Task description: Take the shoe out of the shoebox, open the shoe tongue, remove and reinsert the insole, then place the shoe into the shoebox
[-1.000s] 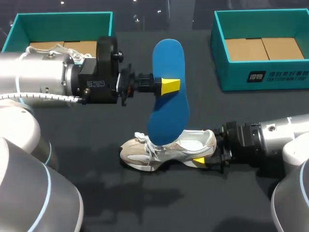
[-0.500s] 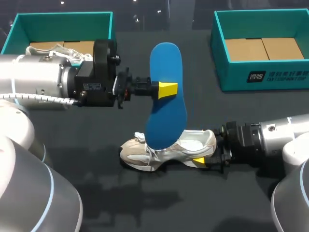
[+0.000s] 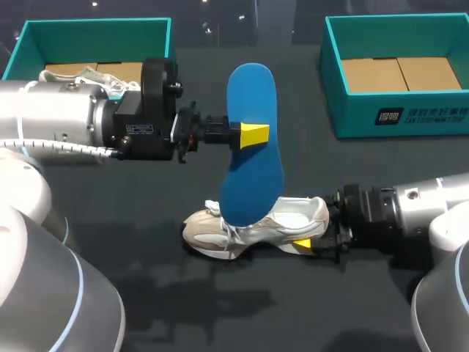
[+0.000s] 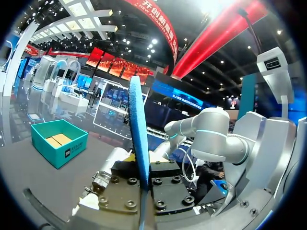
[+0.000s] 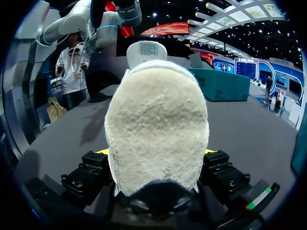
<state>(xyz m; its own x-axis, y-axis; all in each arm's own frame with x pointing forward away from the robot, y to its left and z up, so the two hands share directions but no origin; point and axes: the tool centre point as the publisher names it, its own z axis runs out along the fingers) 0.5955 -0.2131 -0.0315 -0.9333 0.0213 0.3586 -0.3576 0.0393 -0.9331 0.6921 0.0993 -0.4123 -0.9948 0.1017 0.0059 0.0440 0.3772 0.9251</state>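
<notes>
Head view: our left gripper (image 3: 253, 136) pinches the blue insole (image 3: 253, 183) upright over the white sneaker (image 3: 242, 229), one finger hidden behind it. Our right gripper (image 3: 314, 229) clamps the heel, one yellow tip showing. The left shoebox (image 3: 95, 23) and right shoebox (image 3: 352, 117) stand well apart from the sneaker at the far edge; the insole sits slightly left of a second ago.

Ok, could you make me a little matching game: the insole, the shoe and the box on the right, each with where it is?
1 insole
2 shoe
3 right shoebox

a on the table, heel in the right gripper
b empty, at the table's back
c held up by the left gripper

Pairs: 1-c, 2-a, 3-b
</notes>
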